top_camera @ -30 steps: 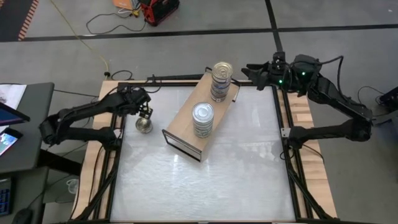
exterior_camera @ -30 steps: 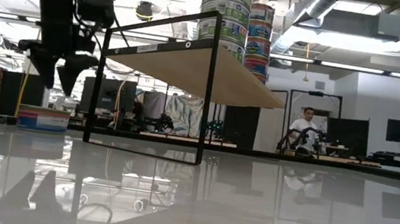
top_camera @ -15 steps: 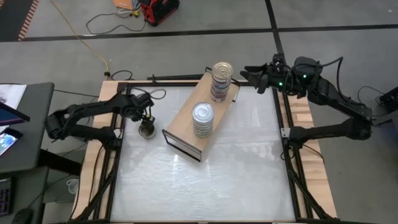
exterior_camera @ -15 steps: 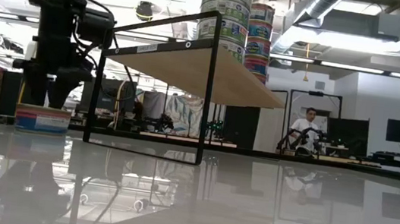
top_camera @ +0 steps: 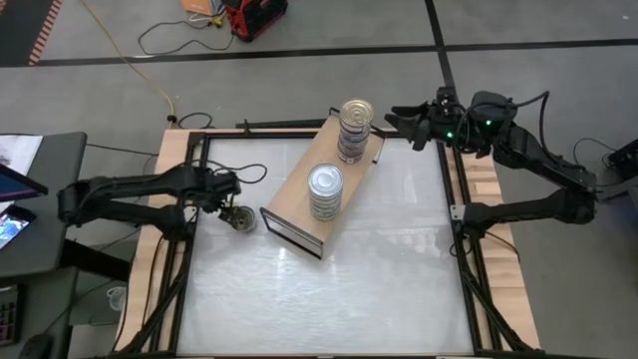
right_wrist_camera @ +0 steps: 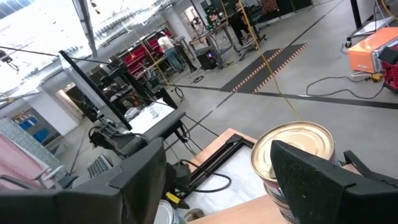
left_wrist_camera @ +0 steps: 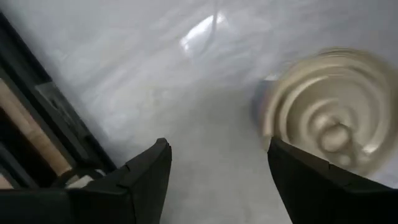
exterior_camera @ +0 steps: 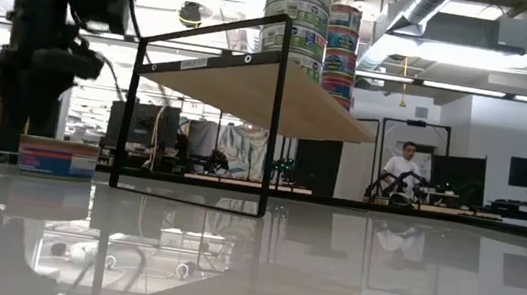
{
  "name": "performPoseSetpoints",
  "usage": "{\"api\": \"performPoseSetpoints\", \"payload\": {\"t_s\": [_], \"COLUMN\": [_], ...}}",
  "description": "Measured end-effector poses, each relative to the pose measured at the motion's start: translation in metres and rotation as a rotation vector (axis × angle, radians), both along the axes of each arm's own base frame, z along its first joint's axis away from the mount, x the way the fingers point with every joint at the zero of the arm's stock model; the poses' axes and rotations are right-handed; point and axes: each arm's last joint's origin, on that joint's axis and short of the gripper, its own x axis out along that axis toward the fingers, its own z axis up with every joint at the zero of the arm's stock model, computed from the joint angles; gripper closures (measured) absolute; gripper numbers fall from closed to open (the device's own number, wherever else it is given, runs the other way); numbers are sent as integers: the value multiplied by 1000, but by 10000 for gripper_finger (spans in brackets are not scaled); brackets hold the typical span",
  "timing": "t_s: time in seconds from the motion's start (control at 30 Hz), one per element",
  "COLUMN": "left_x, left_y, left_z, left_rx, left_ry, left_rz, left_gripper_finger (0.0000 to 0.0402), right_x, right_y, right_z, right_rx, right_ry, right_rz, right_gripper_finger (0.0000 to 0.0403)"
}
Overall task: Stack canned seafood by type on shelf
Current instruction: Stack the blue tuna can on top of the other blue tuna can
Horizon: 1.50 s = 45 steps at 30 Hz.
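Observation:
One flat round tin (top_camera: 239,219) with a pale gold ringed lid (left_wrist_camera: 326,112) rests on its base on the white tabletop, left of the shelf. My left gripper (top_camera: 227,202) is low beside it, open, and the tin lies just past one fingertip (left_wrist_camera: 292,155). The shelf (top_camera: 291,202) is a tan plywood board on open dark end frames (exterior_camera: 209,55). On its top stand a silver-lidded stack (top_camera: 325,189) and a gold-lidded stack (top_camera: 355,128). My right gripper (top_camera: 394,118) hovers open by the far right corner, facing the gold-lidded stack (right_wrist_camera: 292,155). My left gripper stands open, low over the tabletop, with the tin just beyond one fingertip. I cannot tell whether that finger touches the tin's side wall.
A thin black cable (top_camera: 255,176) loops on the table's far left. Wooden rails and a black frame (top_camera: 179,259) border the tabletop. The near half of the white surface (top_camera: 329,299) is bare. A person (exterior_camera: 404,170) stands far off in the room.
My left gripper has come down from above the tin to table height and moved toward the near edge. The tin has slid a little along the table toward the near edge and the shelf, staying flat on its base.

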Motion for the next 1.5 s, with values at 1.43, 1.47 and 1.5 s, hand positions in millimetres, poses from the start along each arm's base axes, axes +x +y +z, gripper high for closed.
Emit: {"api": "performPoseSetpoints", "payload": {"t_s": [1.43, 1.47, 1.5], "left_x": [34, 34, 34], "left_y": [-116, -117, -117], "left_z": [-28, -30, -31], "left_rx": [486, 502, 517], "left_ry": [61, 79, 94], "left_rz": [-797, -801, -807], "left_gripper_finger": [166, 171, 176], "right_x": [3, 2, 1], "right_y": [33, 34, 34], "right_z": [0, 0, 1], "right_rx": [-107, -108, -105], "right_ry": [61, 59, 53], "right_rz": [36, 38, 40], "right_gripper_finger": [92, 92, 92]}}
